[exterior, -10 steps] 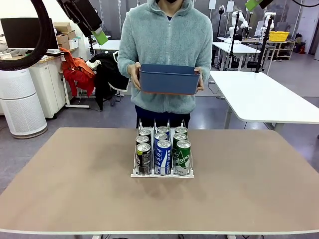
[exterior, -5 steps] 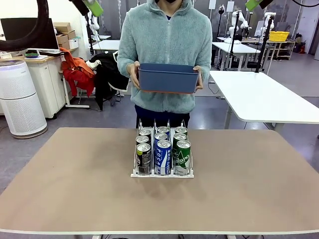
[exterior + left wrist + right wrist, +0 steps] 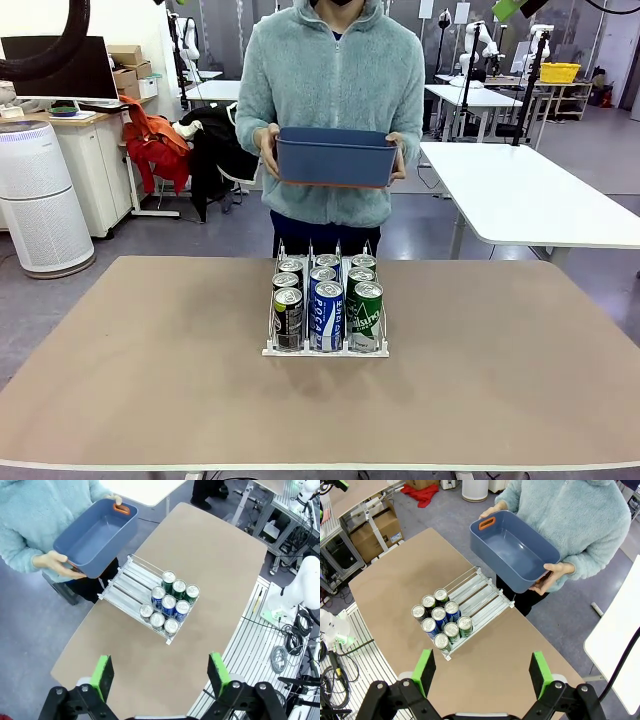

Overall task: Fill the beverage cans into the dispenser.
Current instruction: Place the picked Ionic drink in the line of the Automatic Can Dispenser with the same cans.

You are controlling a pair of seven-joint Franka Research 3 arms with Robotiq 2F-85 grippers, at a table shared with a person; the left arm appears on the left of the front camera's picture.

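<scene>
Nine beverage cans (image 3: 327, 300) are sitting three to a lane at the near end of the dispenser (image 3: 325, 347), mid-desk (image 3: 150, 380). Beyond it a person is holding a blue bin (image 3: 337, 157) — both claws, left claw (image 3: 163, 672) and right claw (image 3: 482, 672), are hanging wide open high above, gripping nothing.

A tan bench (image 3: 150, 380) with rounded corners spans the foreground. Behind its far edge a person in a fluffy light-blue zip jacket (image 3: 335, 80) carries a dark blue bin (image 3: 336, 158) with orange handle trim. At the left stand a white cylindrical air purifier (image 3: 40, 195), a dark monitor (image 3: 60, 68) and a rack hung with red and black clothes (image 3: 185, 150). A white table (image 3: 530, 195) stands at the right, a yellow crate (image 3: 559, 72) beyond it.
</scene>
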